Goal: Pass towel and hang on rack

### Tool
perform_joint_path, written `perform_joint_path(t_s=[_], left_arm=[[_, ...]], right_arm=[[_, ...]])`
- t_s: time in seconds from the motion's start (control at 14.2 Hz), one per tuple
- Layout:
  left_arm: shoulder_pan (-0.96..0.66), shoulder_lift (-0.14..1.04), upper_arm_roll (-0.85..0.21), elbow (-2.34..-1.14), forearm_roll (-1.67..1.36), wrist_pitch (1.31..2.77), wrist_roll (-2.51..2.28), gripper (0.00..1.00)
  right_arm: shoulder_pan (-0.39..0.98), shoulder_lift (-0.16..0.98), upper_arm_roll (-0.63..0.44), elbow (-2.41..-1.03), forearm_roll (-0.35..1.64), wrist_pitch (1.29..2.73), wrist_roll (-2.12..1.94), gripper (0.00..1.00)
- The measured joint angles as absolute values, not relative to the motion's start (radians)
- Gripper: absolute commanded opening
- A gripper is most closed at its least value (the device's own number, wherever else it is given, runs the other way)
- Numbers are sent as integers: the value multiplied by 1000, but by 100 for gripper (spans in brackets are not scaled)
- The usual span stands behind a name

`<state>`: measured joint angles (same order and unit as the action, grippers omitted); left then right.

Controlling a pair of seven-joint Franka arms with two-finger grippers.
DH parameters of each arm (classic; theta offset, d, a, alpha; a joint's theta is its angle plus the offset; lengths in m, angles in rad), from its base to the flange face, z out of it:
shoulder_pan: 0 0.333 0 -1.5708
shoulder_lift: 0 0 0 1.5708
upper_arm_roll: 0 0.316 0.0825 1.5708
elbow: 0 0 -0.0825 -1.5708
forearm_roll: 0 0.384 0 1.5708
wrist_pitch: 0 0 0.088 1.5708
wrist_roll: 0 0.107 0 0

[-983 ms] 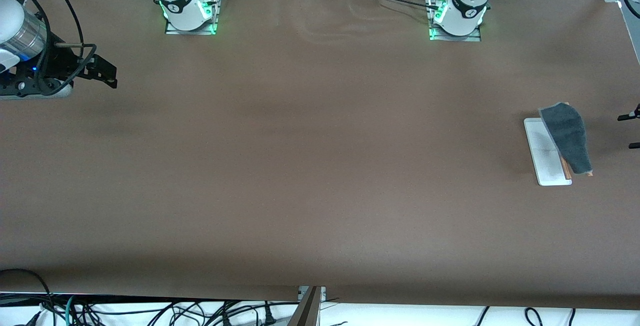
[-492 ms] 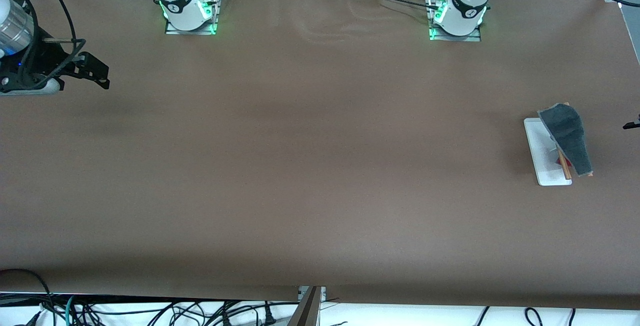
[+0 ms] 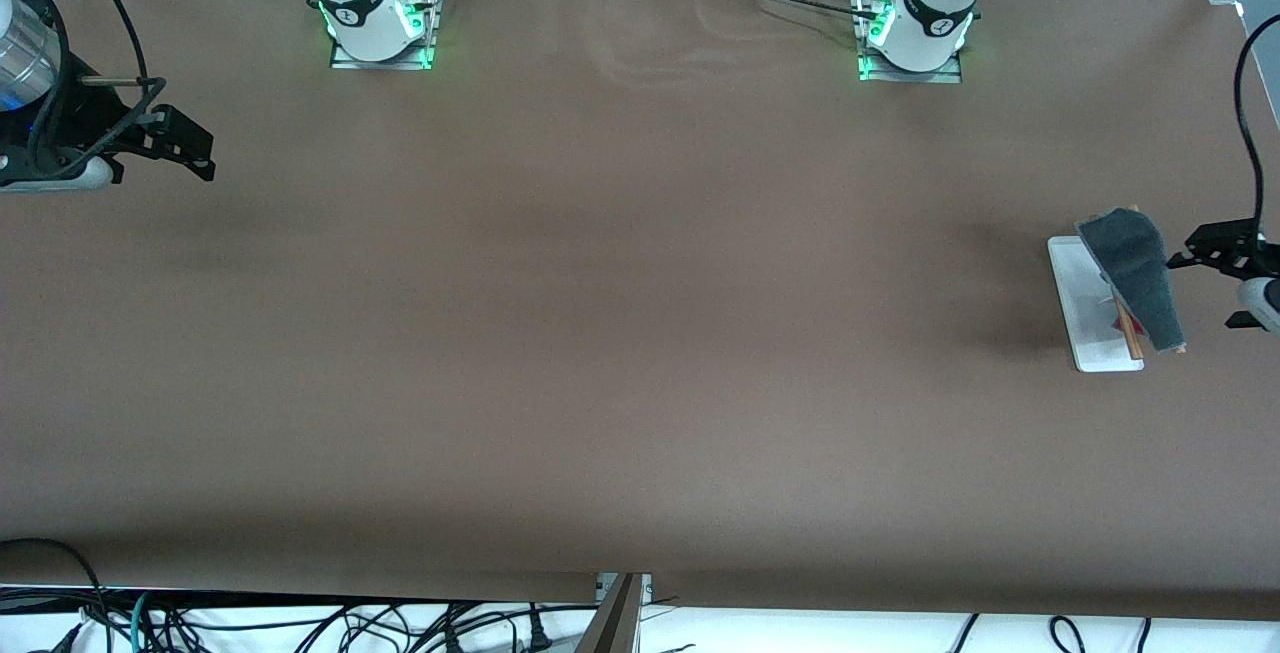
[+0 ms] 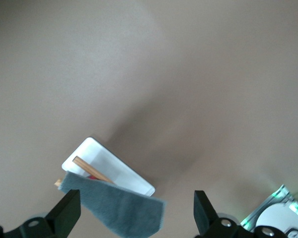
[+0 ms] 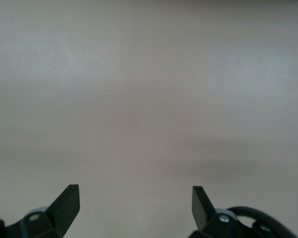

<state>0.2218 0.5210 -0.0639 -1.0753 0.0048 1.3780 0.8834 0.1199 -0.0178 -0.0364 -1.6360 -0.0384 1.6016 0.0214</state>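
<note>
The towel [image 3: 1135, 273] hangs dark grey side up over the rack's wooden rods [image 3: 1130, 335], near the left arm's end of the table. A sliver of its pink-red side shows underneath. The rack's white base [image 3: 1078, 288] lies flat on the table. My left gripper [image 3: 1218, 283] hovers open just beside the rack, toward the table's end, holding nothing. In the left wrist view the towel [image 4: 119, 213] and the base [image 4: 116, 166] lie below the open left gripper [image 4: 136, 201]. My right gripper [image 3: 192, 145] waits open over bare table at the right arm's end, seen empty in its wrist view [image 5: 134, 196].
Brown cloth covers the table [image 3: 620, 313]. The right arm's base [image 3: 380, 28] and the left arm's base [image 3: 910, 38] stand along the table's edge farthest from the front camera. A black cable [image 3: 1242, 113] loops above the left gripper. Cables trail below the near edge.
The left gripper has come back in from the table's end to stand beside the rack. The right gripper drifted slightly toward its end of the table. The towel stays draped.
</note>
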Motion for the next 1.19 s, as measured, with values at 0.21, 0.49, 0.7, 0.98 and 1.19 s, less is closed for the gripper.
perform_joint_path(t_s=[0.21, 0.49, 0.7, 0.98, 1.19], left_arm=[[168, 501, -70, -1081, 5, 1367, 702, 100], [100, 309, -77, -1339, 4, 1597, 524, 100], [100, 143, -75, -1541, 2, 1741, 409, 100], [64, -42, -77, -1743, -1, 1759, 36, 100], [62, -69, -72, -1782, -1, 1769, 12, 100]], right_arm=[[120, -17, -37, -1635, 21, 1534, 35, 100], [121, -17, -34, -1634, 64, 1514, 73, 100], [121, -17, -34, -1634, 64, 1514, 73, 100], [121, -17, -34, -1633, 64, 1514, 74, 100], [121, -17, -34, -1633, 64, 1514, 74, 100]])
